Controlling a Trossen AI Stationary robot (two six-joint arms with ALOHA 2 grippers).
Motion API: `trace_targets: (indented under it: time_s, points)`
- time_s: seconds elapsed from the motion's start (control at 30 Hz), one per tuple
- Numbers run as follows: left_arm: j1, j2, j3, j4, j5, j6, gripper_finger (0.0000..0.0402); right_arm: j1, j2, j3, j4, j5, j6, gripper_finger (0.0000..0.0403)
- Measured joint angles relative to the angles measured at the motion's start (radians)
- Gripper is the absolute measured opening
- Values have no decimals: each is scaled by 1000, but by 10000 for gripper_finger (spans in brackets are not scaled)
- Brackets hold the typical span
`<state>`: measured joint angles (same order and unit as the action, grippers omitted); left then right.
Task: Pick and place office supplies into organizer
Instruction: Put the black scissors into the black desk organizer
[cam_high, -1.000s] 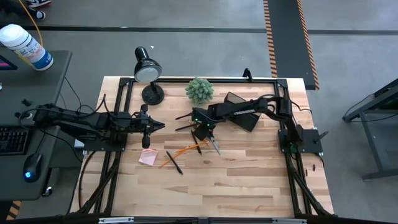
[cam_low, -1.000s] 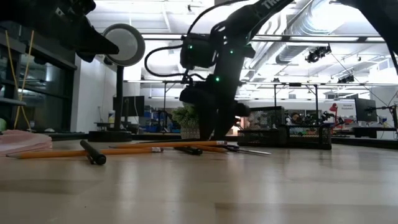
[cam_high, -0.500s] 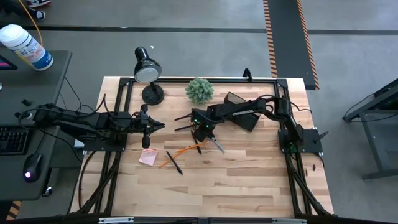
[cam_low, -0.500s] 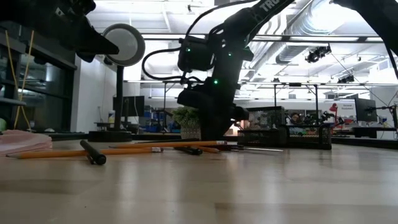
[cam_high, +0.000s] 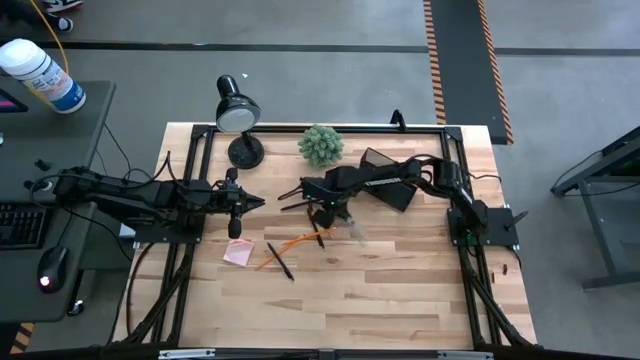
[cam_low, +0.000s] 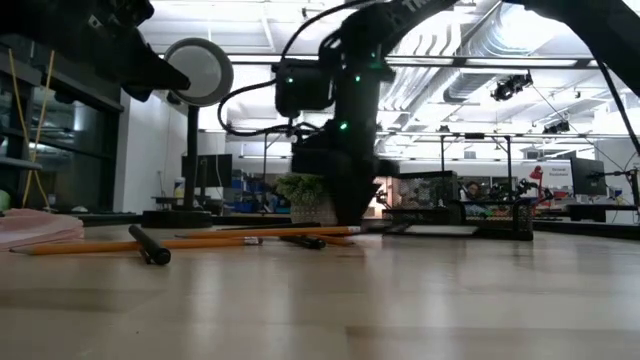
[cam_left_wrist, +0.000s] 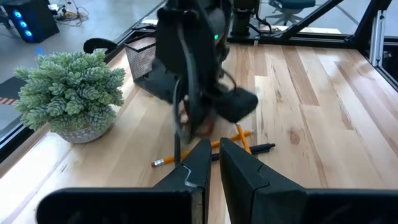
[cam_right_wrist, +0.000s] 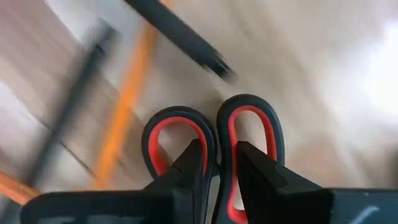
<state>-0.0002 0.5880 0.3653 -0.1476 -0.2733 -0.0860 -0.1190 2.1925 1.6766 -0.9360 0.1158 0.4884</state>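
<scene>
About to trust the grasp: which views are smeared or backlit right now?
Right wrist view: tabletop and pencils streaked by motion blur, scissors sharp at the right end effector. High view: scissors blades smeared. Low view: backlit, right arm silhouetted. Left wrist view: plant crisp, right arm blurred.

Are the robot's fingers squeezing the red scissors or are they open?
Squeezing. In the right wrist view, the right gripper is pinched where the two red-and-black loop handles of the scissors meet, with both loops showing past its dark fingers.

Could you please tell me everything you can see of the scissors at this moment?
The scissors have two oval black handle loops lined in red. The right gripper is shut on them where the loops meet. In the high view the pale blades trail from the gripper above the wooden table, blurred; whether they touch it cannot be told.
</scene>
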Motion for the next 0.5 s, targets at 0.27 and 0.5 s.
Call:
trace_targets:
  time_s: [0.27,0.5]
  points:
    - [0,0,0,-11,1,0,24,22,-3,147,-234,162,-6,65]
    - [0,0,0,-13,3,1,24,55,-5,295,-410,401,-20,65]
